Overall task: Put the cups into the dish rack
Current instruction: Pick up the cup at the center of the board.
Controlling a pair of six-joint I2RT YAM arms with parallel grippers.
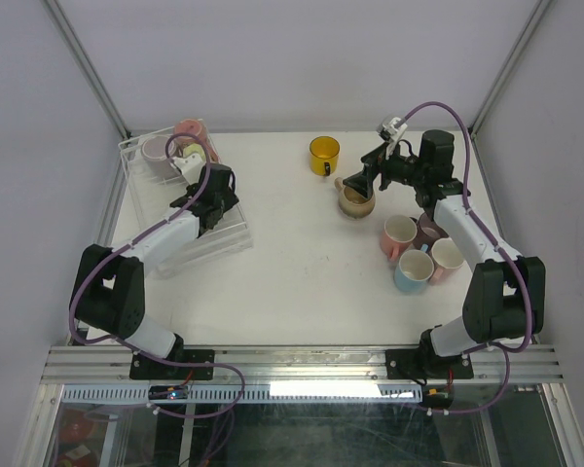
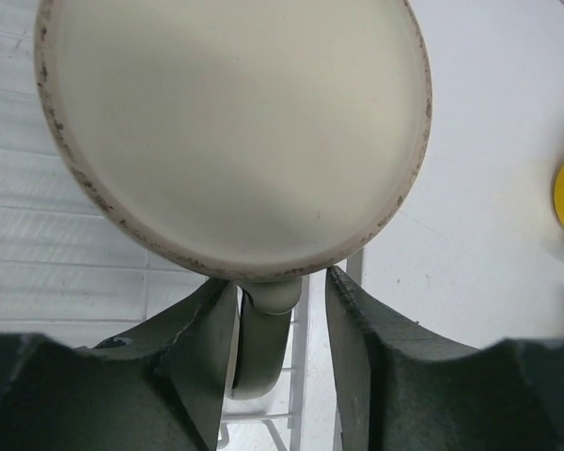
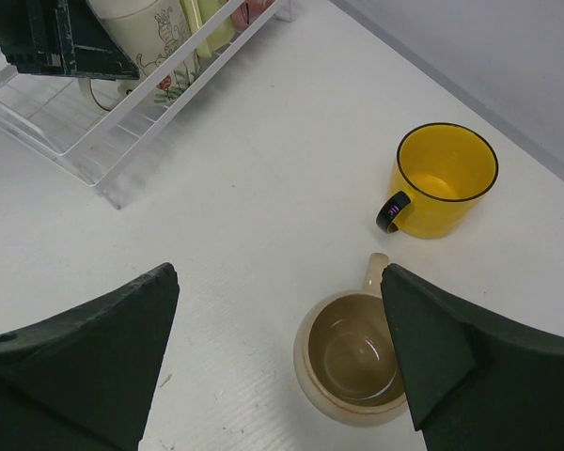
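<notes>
The clear dish rack stands at the back left and holds a pink cup, a lilac cup and a cream cup. My left gripper reaches into the rack. In the left wrist view its jaws straddle the handle of the cream cup; the left finger touches the handle and a gap shows at the right finger. My right gripper hangs wide open over a beige cup with nothing held. A yellow cup stands just beyond it.
Several more cups cluster at the right by the right arm: a pink-and-cream one, a mauve one, a light blue one and a pale pink one. White walls close in the table on three sides.
</notes>
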